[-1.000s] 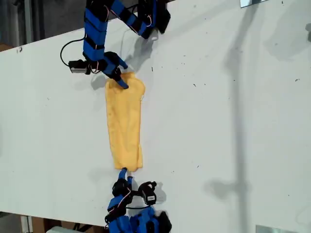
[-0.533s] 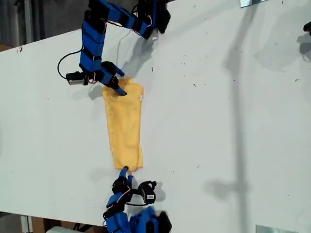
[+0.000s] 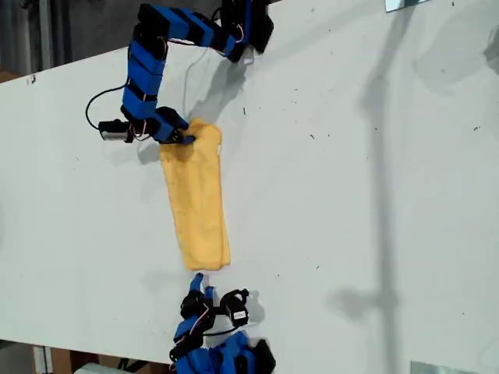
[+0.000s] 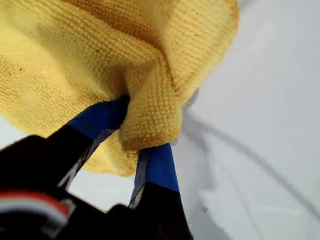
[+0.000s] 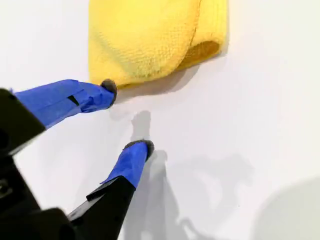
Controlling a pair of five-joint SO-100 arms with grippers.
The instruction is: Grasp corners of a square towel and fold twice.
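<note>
The yellow towel point(image 3: 199, 204) lies as a long narrow folded strip on the white table point(image 3: 351, 195), slanting slightly. At its far end, in the upper part of the exterior view, my first gripper point(image 3: 185, 139) is shut on a bunched corner of the towel point(image 4: 150, 117), with cloth pinched between both blue fingers point(image 4: 100, 116). My second gripper point(image 3: 197, 279) sits just off the near end of the strip, open, with one fingertip point(image 5: 107, 87) touching the towel's point(image 5: 150, 40) edge and the other fingertip point(image 5: 142, 146) on bare table.
The first arm's base point(image 3: 245, 27) stands at the table's far edge, trailing a black cable point(image 3: 93, 105). The second arm's base point(image 3: 222, 354) sits at the near edge. Wide bare table stretches toward the exterior view's right, crossed by shadows.
My first gripper has dragged the towel's far end toward the exterior view's left, so the strip now slants. My second gripper has barely moved, and the near end has shifted slightly away from it.
</note>
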